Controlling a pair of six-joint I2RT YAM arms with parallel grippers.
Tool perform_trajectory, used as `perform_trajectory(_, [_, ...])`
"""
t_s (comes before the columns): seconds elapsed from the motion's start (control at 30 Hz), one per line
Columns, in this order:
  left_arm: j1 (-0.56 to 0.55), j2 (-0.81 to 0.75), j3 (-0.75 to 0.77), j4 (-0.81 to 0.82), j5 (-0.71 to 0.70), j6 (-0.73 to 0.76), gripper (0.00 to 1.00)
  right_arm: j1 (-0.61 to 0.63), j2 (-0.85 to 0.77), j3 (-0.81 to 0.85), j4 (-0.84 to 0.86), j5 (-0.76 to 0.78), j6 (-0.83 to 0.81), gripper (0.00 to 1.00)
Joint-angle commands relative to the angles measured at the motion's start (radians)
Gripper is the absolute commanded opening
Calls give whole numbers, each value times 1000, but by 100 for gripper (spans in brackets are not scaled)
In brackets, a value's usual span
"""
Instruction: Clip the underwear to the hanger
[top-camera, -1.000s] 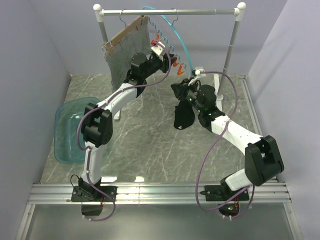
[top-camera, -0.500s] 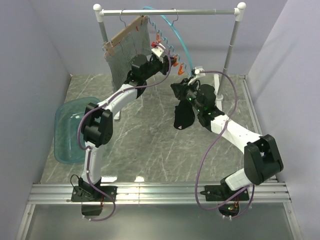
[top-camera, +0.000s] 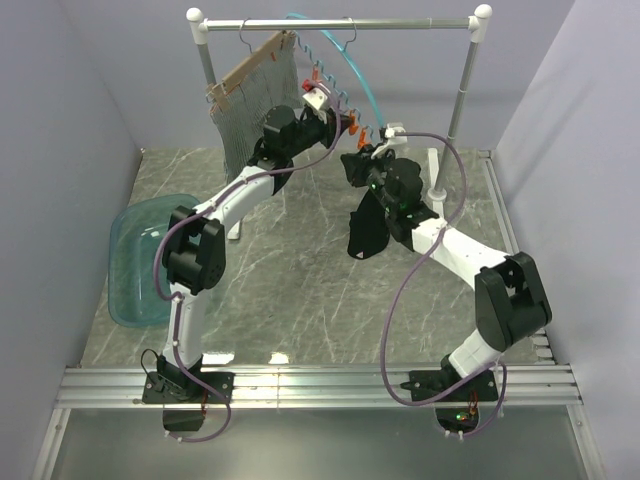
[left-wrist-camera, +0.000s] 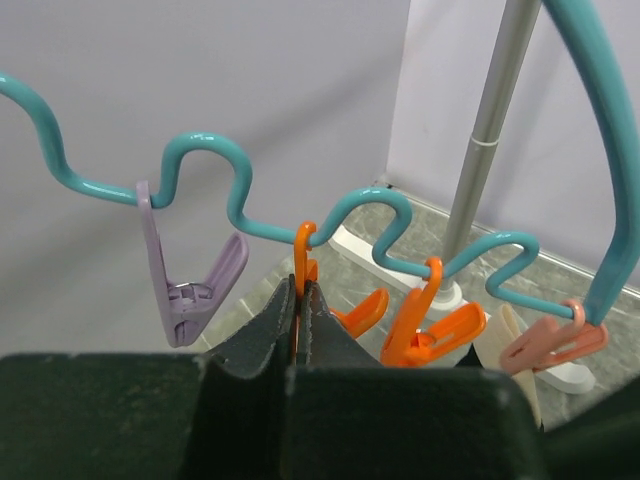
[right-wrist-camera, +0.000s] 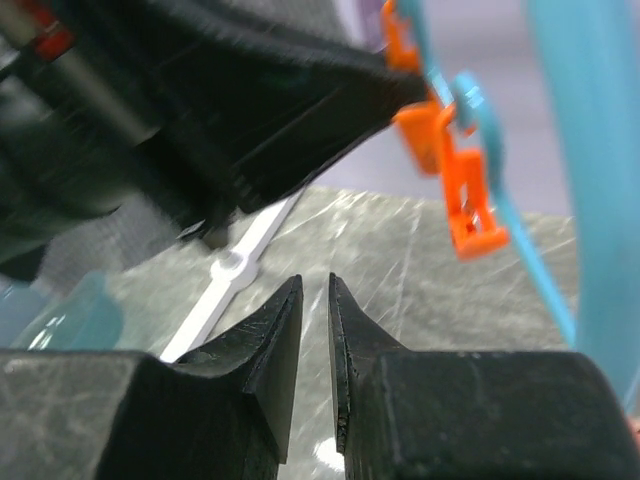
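1. The hanger (top-camera: 366, 88), a teal hoop with a wavy lower edge, hangs by its hook from the rail (top-camera: 400, 23) at the back of the table (top-camera: 300, 290).
2. The left gripper (top-camera: 338, 121) is raised to the hanger's row of clips. In the left wrist view its fingers (left-wrist-camera: 278, 318) are pressed together on an orange clip (left-wrist-camera: 303, 250) that hooks over the wavy wire (left-wrist-camera: 205, 138).
3. On that wire a purple clip (left-wrist-camera: 190, 290) hangs to one side of the held clip. On the other side are two more orange clips (left-wrist-camera: 430, 325) and then a pink clip (left-wrist-camera: 555, 345). The rack's pole (left-wrist-camera: 490, 130) stands behind them.
4. The right gripper (top-camera: 355, 166) sits just beside the left one, a little lower and to its right.
5. The underwear (top-camera: 363, 235) lies on the table below the right gripper, not touching any clip.
6. In the right wrist view the right gripper (right-wrist-camera: 315, 285) has its fingers drawn almost together, with only a thin slit between them. It holds nothing, and no fabric shows in that view.
7. Ahead of those fingers are an orange clip (right-wrist-camera: 465, 190) and the teal wire (right-wrist-camera: 590, 150).
8. A grey mesh cloth (top-camera: 255, 115) on a wooden hanger (top-camera: 245, 68) hangs at the rail's left end.
9. A clear teal tub (top-camera: 135, 260) sits at the left edge of the table.
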Motion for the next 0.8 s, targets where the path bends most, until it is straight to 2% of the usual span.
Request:
perform_trajectory(0.0, [-1,-57,47,-43,21,-58,0,6,30,61,103,124,-35,24])
perform_trajectory(0.27, [-1,-100,52,-142,9,-119,0,0,82,43,256,161,-134,25])
perform_trajectory(0.53, [-3,-107,93,-221,6,-182,0,-26,101,14,382,13,-196,22])
perform_trajectory(0.77, [-4,-129,78,-238,6,-194,0,-49,131,18,399,-14,-224,22])
